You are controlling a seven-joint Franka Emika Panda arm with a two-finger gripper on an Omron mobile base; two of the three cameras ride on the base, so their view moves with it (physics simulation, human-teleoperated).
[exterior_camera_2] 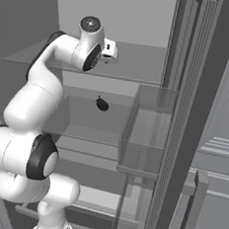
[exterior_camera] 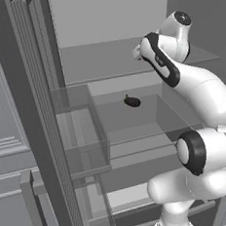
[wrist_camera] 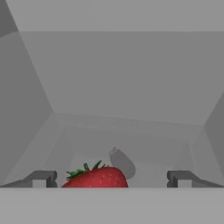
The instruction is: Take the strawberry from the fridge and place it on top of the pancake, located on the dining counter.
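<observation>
The fridge (exterior_camera: 110, 61) stands open, with a pale grey interior and glass shelves. My arm reaches onto its upper shelf (exterior_camera_2: 136, 64). In the hand view the strawberry (wrist_camera: 97, 178), bright red with green leaves, lies on the shelf floor low between my finger tips, closer to the left one. My gripper (wrist_camera: 111, 179) is open, its fingers (wrist_camera: 43, 178) wide apart and clear of the fruit. The hand (exterior_camera_2: 109, 49) sits at shelf height in the right base view. The pancake and the dining counter are out of view.
A small dark purple-black vegetable (exterior_camera: 132, 102) lies on the shelf below, also visible in the right base view (exterior_camera_2: 102, 104). The open door's clear bins (exterior_camera: 82, 132) stand at the left, and the other door's bins (exterior_camera_2: 147, 134) at the right. The fridge back wall (wrist_camera: 113, 78) is close ahead.
</observation>
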